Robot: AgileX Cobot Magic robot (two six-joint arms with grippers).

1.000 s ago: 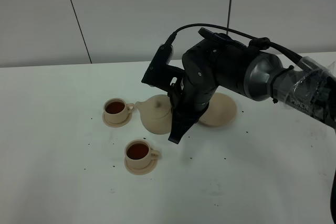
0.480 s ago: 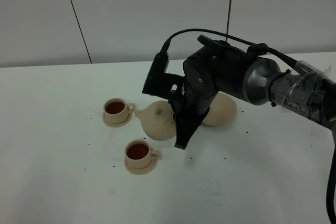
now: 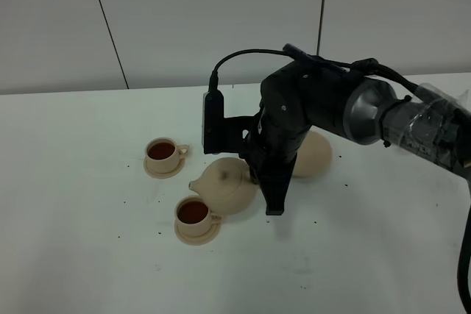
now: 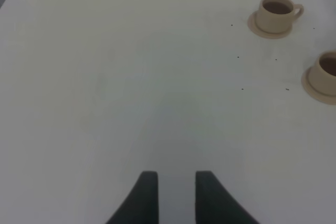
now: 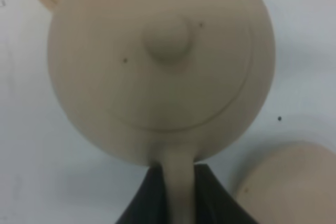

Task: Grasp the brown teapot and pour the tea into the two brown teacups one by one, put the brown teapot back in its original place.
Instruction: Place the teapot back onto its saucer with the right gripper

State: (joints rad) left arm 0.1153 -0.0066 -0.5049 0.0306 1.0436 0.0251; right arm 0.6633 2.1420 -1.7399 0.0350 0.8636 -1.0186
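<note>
My right gripper point(image 3: 255, 176) is shut on the loop handle of the brown teapot point(image 3: 227, 187), which hangs close above the table with its spout pointing left over the near teacup point(image 3: 193, 213). The right wrist view looks down on the teapot point(image 5: 163, 66), its knobbed lid and its handle between the fingers point(image 5: 142, 200). The far teacup point(image 3: 162, 154) stands on its saucer to the left. Dark tea fills both cups. Behind the arm, partly hidden, lies the wide saucer point(image 3: 318, 154), the original place. In the left wrist view my left gripper point(image 4: 176, 192) hangs open over bare table.
The left wrist view shows both cups, one point(image 4: 277, 13) whole and the other point(image 4: 325, 73) cut by the frame edge. Small dark specks dot the white table point(image 3: 88, 255). A black cable point(image 3: 243, 56) loops above the right arm. The wide saucer point(image 5: 289, 179) sits beside the teapot.
The right arm has carried the teapot from beside the far cup toward the front, down to the near cup, and the wrist has turned. The cups have not moved.
</note>
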